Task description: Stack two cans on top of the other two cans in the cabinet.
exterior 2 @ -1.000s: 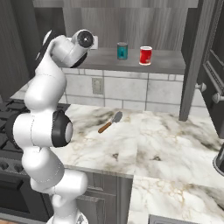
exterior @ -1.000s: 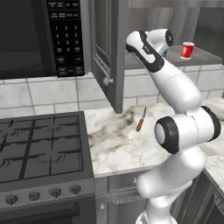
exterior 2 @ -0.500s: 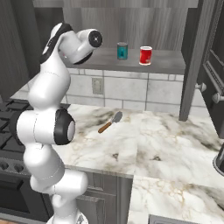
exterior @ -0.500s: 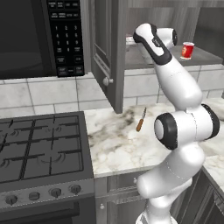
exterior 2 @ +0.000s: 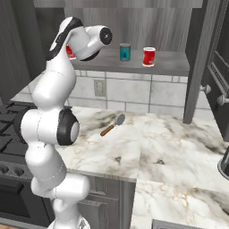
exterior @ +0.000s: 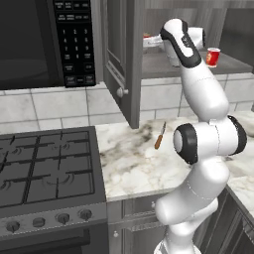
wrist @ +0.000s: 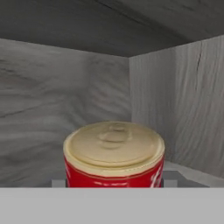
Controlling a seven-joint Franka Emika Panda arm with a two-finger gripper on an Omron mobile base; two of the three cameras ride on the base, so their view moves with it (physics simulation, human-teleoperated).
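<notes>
Cans [exterior 2: 149,57] upright on cabinet shelf [exterior 2: 170,67].

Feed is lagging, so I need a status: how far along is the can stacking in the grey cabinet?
Done: the grey wood-grain cabinet's panelled door stands open. In hand: the arm reaches in, with a red can with a cream lid close before the hand camera; a grip is unconfirmed. Left: the small teal can and the red can with a white band each stand alone, nothing stacked.
</notes>
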